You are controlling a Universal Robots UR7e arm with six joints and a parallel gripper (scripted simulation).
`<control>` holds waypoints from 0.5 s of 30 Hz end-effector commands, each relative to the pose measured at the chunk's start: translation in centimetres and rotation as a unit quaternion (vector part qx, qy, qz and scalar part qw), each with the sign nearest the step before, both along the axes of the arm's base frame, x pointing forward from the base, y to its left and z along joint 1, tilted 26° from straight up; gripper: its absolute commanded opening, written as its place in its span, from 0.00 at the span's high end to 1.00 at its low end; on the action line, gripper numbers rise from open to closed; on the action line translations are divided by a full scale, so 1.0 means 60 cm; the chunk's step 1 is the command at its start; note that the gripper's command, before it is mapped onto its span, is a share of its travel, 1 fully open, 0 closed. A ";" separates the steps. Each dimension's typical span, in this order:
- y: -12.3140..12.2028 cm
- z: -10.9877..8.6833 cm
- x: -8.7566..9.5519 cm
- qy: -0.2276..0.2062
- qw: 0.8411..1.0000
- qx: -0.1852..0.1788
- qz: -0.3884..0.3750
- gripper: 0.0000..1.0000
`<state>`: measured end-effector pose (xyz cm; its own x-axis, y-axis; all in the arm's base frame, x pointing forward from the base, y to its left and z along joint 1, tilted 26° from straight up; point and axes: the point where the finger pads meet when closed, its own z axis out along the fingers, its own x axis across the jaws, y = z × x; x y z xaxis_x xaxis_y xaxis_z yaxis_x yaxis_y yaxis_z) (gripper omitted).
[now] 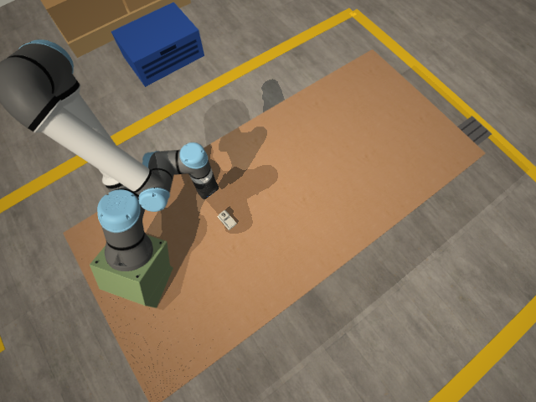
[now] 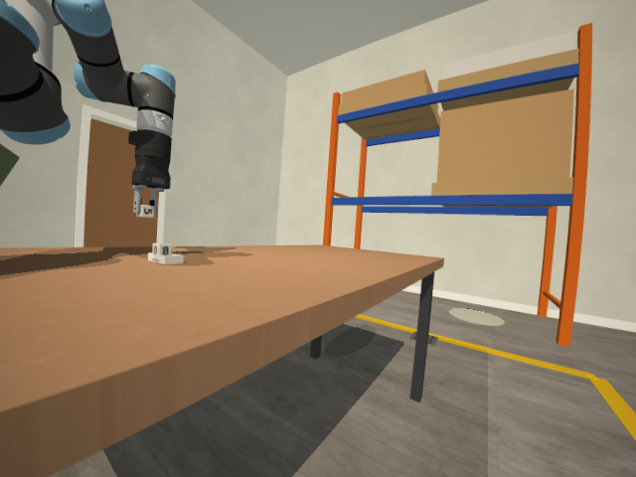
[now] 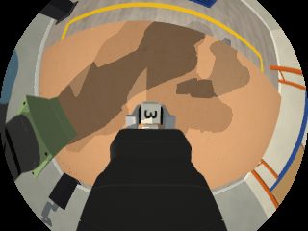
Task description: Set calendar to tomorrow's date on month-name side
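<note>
Looks like smooth, matt wood across the table (image 1: 302,194) (image 2: 205,308) (image 3: 217,154), streaked along its edge at lower left of the exterior view. Shows matt, grey wood grain on the floor (image 1: 476,260) (image 2: 539,436) (image 3: 120,14). Resembles plain cardboard on the boxes (image 2: 506,148) at upper right, smooth painted metal on the rack (image 2: 582,154) (image 3: 288,69).

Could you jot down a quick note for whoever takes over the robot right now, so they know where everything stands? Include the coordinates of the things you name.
Gripper (image 1: 207,194) (image 2: 145,208) (image 3: 150,111): shut on a number cube (image 2: 147,211) (image 3: 151,113), held up above the table (image 1: 302,172) (image 2: 205,297). A 5 on it faces the exterior view, lying on its side.
Tray (image 1: 231,224) (image 2: 169,258): flat on the table, with the other cube (image 1: 223,213) (image 2: 164,249) in it, showing 0 and 8 on two sides.
Done: one cube is out of the tray.
Left: set the date on the month side, both digits upright, cubes flat side by side; let go; move the arm away.
Unclear: which date is needed.
</note>
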<state>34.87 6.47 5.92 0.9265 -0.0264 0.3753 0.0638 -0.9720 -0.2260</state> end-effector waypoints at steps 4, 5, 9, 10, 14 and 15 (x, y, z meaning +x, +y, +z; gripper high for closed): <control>-0.003 0.005 -0.001 0.000 1.000 0.001 0.000 0.43; -0.003 0.005 -0.001 0.000 1.000 0.001 0.000 0.43; -0.003 0.004 -0.001 0.001 1.000 0.001 0.000 0.43; -0.003 0.004 -0.001 0.001 1.000 0.001 0.000 0.43; -0.003 0.004 -0.001 0.001 1.000 0.001 0.000 0.43; -0.005 0.004 0.000 0.001 1.000 0.001 0.000 0.43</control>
<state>34.64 6.52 5.98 0.9286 -0.0264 0.3703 0.0643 -0.9709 -0.2305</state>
